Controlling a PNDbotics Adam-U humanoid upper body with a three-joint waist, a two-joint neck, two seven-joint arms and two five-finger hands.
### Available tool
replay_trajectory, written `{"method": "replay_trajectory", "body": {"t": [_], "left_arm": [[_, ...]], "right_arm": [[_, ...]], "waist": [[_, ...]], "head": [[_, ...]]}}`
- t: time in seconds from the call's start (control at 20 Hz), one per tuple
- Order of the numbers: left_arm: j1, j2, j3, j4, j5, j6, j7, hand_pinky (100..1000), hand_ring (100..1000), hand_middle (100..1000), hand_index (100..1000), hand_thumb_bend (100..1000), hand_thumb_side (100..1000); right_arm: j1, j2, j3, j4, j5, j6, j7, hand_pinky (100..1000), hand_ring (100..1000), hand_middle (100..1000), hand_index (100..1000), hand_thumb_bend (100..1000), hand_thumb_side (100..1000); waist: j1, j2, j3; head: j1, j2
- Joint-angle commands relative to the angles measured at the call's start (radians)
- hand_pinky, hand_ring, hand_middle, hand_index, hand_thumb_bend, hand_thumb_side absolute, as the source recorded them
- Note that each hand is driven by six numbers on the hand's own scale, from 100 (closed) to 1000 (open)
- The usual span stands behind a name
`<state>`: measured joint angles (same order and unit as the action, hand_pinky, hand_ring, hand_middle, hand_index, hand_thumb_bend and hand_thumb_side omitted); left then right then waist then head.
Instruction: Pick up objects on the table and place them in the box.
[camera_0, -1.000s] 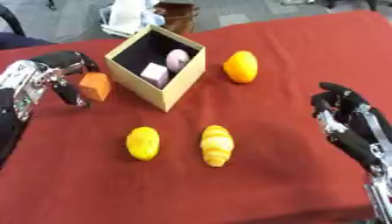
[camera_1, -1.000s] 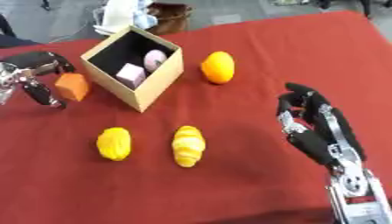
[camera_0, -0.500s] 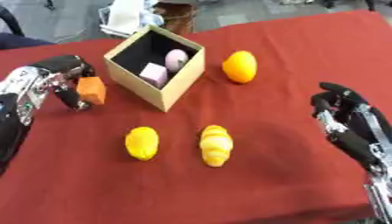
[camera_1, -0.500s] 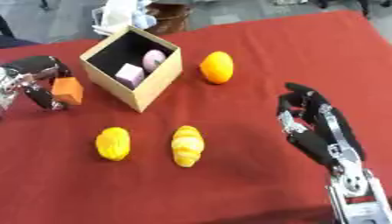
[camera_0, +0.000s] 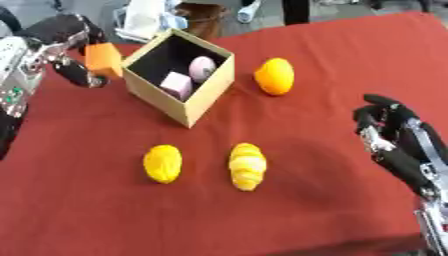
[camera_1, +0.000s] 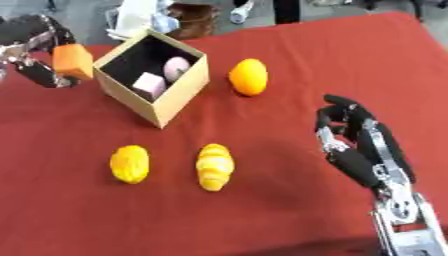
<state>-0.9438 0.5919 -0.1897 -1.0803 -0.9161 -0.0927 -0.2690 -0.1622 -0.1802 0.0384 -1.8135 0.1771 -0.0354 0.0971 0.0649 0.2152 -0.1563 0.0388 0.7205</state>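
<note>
Gripping an orange block (camera_0: 103, 58), the left robot hand (camera_0: 63, 47) has its fingers and thumb curled round the piece, which sits clear of the red worktop (camera_0: 332, 65) at the upper left of the view. Against the picture from a second ago, the block is higher and closer to the box's near left wall; half a second ago it was lower and a little farther out to the left. The whole picture has hardly shifted between those moments, so that change belongs to the block.

Just to the right of that robot hand stands the open cardboard box (camera_0: 203, 95), turned corner-on. Inside it lie a pale pink cube (camera_0: 177, 84) and a pink egg-shaped thing (camera_0: 202, 67), side by side, as they did earlier.

Farther right of the box, apart from it, an orange fruit (camera_0: 275, 76) rests on the worktop. Below the box, toward the robot, a bumpy yellow fruit (camera_0: 163, 163) and a yellow croissant-shaped thing (camera_0: 247, 165) lie near each other, not touching. None of these three has moved relative to the others.

The right robot hand (camera_1: 350, 137) holds nothing, fingers loosely bent and pointing up, low at the right side, well apart from everything, in the same pose as before.
</note>
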Motion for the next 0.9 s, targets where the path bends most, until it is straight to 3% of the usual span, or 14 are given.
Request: {"method": "replay_trajectory", "body": {"t": [0.05, 0.25, 0.4, 0.65, 0.85, 0.9], "left_arm": [[-0.036, -0.001, -0.002, -0.023, 0.010, 0.041, 0.048, 669, 521, 484, 675, 490, 100], [-0.055, -0.059, -0.010, 0.035, -0.026, 0.069, 0.100, 683, 557, 519, 705, 513, 100], [-0.061, -0.103, -0.003, 0.099, -0.055, 0.086, 0.135, 708, 626, 603, 781, 551, 100], [-0.061, -0.123, -0.004, 0.132, -0.053, 0.079, 0.172, 734, 685, 710, 867, 619, 195], [-0.055, -0.116, -0.006, 0.118, -0.029, 0.078, 0.172, 738, 695, 723, 876, 644, 239], [-0.051, -0.112, -0.002, 0.105, -0.015, 0.078, 0.177, 725, 665, 688, 851, 627, 258]], "right_arm": [[-0.009, -0.007, 0.003, -0.011, -0.004, -0.003, 0.005, 650, 742, 665, 851, 100, 444], [-0.009, -0.004, 0.007, -0.009, -0.005, -0.004, 0.009, 650, 742, 665, 851, 100, 445], [-0.009, -0.002, 0.010, -0.008, -0.007, -0.004, 0.012, 650, 742, 665, 851, 100, 445], [-0.010, -0.001, 0.011, -0.008, -0.009, -0.005, 0.014, 650, 742, 665, 851, 100, 446], [-0.010, -0.001, 0.011, -0.007, -0.008, -0.004, 0.014, 650, 742, 665, 851, 100, 446], [-0.010, -0.001, 0.010, -0.008, -0.008, -0.004, 0.013, 651, 742, 665, 851, 100, 445]], "waist": [[-0.012, -0.025, -0.005], [-0.013, -0.027, -0.017], [-0.015, -0.028, -0.027], [-0.014, -0.027, -0.032], [-0.014, -0.027, -0.030], [-0.015, -0.026, -0.028]], "head": [[0.001, -0.005], [0.006, -0.005], [0.012, -0.005], [0.012, -0.005], [0.011, -0.004], [0.009, -0.004]]}}
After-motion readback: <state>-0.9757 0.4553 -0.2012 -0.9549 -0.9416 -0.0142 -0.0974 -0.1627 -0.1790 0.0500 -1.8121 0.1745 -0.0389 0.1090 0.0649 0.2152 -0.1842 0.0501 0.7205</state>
